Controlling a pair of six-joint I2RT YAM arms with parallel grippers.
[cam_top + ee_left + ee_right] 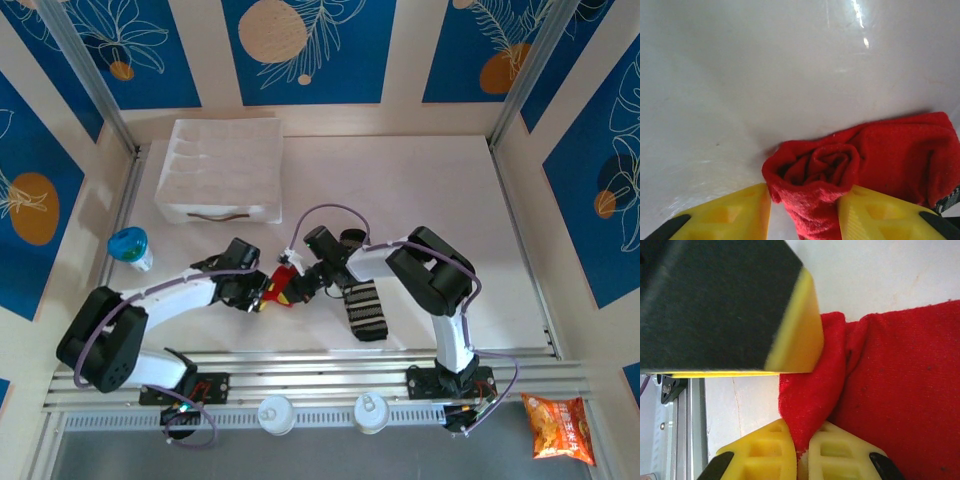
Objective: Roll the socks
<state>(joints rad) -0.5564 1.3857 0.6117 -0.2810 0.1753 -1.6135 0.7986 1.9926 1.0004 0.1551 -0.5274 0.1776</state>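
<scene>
The striped sock lay flat nearest the arms. At its ten o'clock the red sock sat mid-table. The left gripper was closing on its rolled end, and the right gripper was pinched shut on a fold of it. Farther off, at eleven o'clock, stood the white tray.

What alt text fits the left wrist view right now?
A small plain red fabric sock, its near end rolled into a tight spiral, sits between the two closing yellow plastic fingers of the left gripper. The unrolled rest lies flat to the right on the glossy white table.
</scene>
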